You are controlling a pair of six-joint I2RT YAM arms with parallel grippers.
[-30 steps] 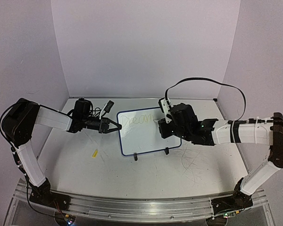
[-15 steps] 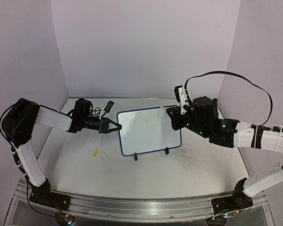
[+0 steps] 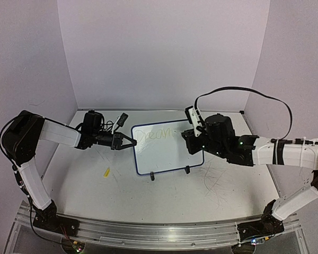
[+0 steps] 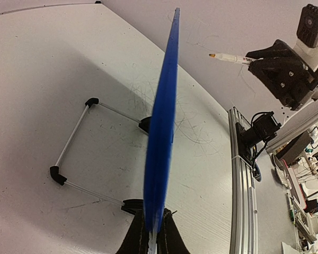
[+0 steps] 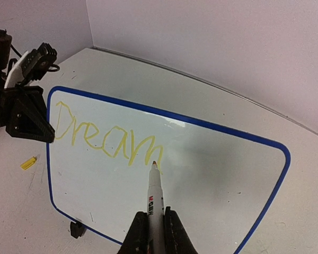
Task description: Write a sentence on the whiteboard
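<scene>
The whiteboard (image 3: pixel 161 156) stands tilted on the table, white with a thin blue rim. My left gripper (image 3: pixel 131 143) is shut on its left edge; the left wrist view shows the rim (image 4: pixel 161 148) edge-on between the black fingers (image 4: pixel 133 241). The sentence (image 5: pixel 103 138) reads "Dream" in yellow along the board's top. My right gripper (image 5: pixel 155 227) is shut on a white marker (image 5: pixel 155 198). The marker's tip sits by the last stroke of the "m"; I cannot tell whether it touches. From above, the right gripper (image 3: pixel 188 138) hangs over the board's upper right part.
A small yellow cap (image 3: pixel 107 172) lies on the table left of the board. Two black clip feet (image 3: pixel 152 177) hold the board's lower edge, and a wire stand (image 4: pixel 74 153) props it behind. Grey scribbles (image 3: pixel 214 182) mark the tabletop at right. A metal rail (image 3: pixel 159 233) runs along the near edge.
My right gripper shifted a little to the right over the board with the marker, then came back to the end of "Dream". The left gripper and the board have not moved.
</scene>
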